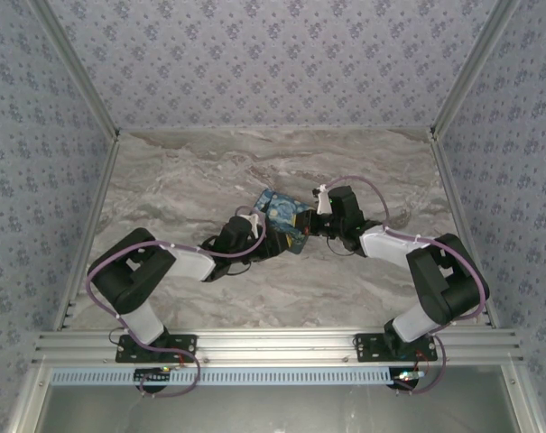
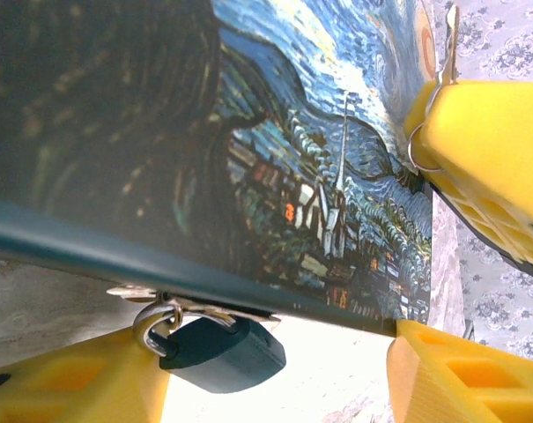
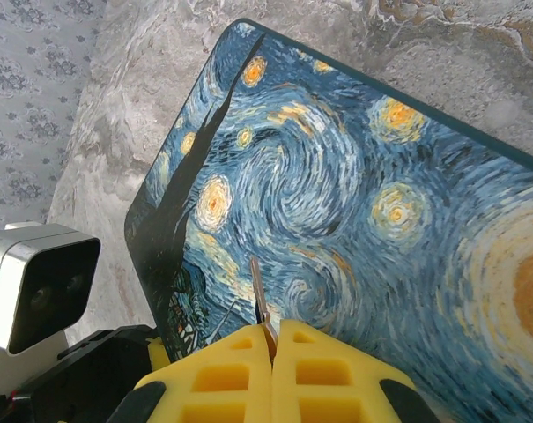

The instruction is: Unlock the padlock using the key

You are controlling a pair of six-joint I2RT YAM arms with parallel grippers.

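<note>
Right wrist view, bottom centre: the two yellow fingers of the right claw (image 3: 273, 339) were pressed together, pinching the key (image 3: 259, 291). Its thin metal blade rose from the seam between them, in front of the starry-night printed box (image 3: 363, 194). The box spanned the centre and right of that frame, with its dark-rimmed corner at the top. A grey camera housing (image 3: 37, 282) sat at the left edge, and the marbled counter (image 3: 116, 115) showed at upper left.

Left wrist view: the left claw (image 2: 279, 374) was spread, one yellow finger at lower left and the other at lower right. The teal-blue padlock (image 2: 220, 354) hung between them, below the box's dark edge. It was just beside the lower-left finger and apart from the lower-right one. Its metal shackle (image 2: 151, 319) passed through a small metal hasp (image 2: 191, 304) on that edge. Whether the lower-left finger touched the padlock could not be told. At upper right a yellow finger of the right claw lay against the box, with a thin wire ring (image 2: 413, 141) at its tip.

Top external view: both arms reached toward the middle of the counter and met at the box. The left claw was at the box's lower left side and the right claw at its right side.
</note>
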